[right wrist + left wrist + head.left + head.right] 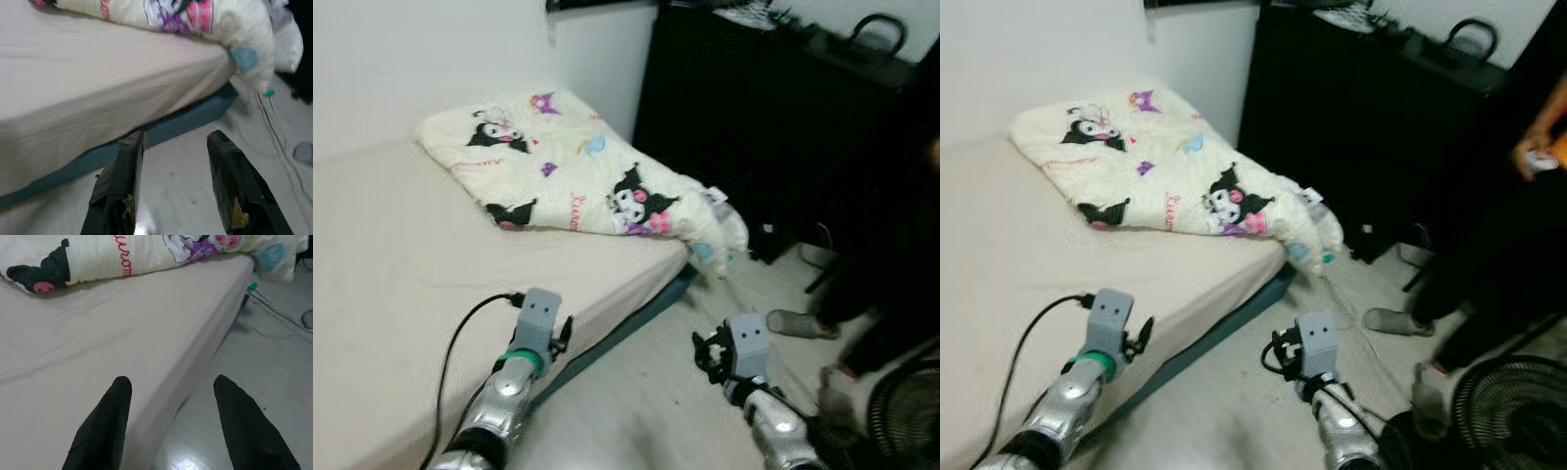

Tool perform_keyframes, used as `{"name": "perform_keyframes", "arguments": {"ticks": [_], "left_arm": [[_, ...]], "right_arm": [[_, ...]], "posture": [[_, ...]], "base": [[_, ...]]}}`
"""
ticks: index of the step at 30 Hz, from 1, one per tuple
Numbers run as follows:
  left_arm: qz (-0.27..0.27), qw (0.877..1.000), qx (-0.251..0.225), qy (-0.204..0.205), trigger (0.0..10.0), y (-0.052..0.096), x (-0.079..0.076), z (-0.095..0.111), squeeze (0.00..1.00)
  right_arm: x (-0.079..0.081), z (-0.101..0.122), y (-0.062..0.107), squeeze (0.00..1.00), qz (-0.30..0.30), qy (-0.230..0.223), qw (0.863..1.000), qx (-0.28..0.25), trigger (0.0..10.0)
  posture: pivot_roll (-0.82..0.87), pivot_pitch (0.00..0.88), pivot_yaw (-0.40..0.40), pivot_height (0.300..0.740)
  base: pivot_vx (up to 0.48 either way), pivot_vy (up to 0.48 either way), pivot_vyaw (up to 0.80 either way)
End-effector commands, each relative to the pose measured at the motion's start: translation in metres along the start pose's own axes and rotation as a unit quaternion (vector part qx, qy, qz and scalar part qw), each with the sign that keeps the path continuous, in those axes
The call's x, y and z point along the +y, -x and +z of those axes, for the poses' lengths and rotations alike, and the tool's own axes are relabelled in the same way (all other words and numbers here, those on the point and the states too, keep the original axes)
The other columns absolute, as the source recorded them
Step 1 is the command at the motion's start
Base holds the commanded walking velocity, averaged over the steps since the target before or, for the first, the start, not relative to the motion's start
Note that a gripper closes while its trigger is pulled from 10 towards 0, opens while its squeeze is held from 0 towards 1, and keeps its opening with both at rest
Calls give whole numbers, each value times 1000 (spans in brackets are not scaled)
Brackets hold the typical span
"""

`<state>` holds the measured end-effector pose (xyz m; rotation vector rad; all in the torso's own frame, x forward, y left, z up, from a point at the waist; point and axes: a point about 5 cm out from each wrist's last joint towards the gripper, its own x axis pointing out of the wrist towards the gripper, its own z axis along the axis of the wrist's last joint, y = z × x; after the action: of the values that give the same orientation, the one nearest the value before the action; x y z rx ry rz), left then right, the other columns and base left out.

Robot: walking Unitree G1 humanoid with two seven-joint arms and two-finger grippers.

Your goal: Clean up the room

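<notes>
Nearest, the left pincer [168,426] is hovering over the near edge of the bed [382,264], its fingers spread wide and empty. The right pincer [173,191] is hanging over the floor [646,392] just off the bed's side, also wide and empty. Farther off, the cartoon-print blanket [558,166] is lying folded but askew at the bed's far corner, one end spilling over the edge (toward the black cabinet [773,117]). Judging by this, tidying is barely starting; the blanket is probably still waiting.

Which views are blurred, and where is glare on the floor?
Left eye view: the person at the right edge is blurred and dark. Left wrist view: a bright glare patch on the floor between the fingers. Right wrist view: soft overall, the blanket unsharp.
</notes>
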<state>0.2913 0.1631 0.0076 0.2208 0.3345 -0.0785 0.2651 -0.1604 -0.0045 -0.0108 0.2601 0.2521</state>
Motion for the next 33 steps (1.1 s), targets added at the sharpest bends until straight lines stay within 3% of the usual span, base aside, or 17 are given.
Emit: {"name": "perform_keyframes", "arguments": {"ticks": [1, 12, 33], "left_arm": [[-8, 1000, 14, 1, 10000, 1, -6, -5, 0], [-8, 1000, 15, 15, 10000, 1, -7, -5, 0], [-31, 999, 10, -34, 10000, -1, 6, 0, 0]], "right_arm": [[-5, -4, 3, 0, -8, -2, 1000, 8, 10000], [-5, -4, 4, 0, -9, -2, 1000, 7, 10000], [2, -2, -1, 0, -43, -49, 998, -5, 10000]], "posture": [[-7, 2, -20, 736], [-8, 12, -20, 736], [14, 18, 79, 736]], "base": [[0, 0, -781], [0, 0, -781], [0, 0, -781]]}}
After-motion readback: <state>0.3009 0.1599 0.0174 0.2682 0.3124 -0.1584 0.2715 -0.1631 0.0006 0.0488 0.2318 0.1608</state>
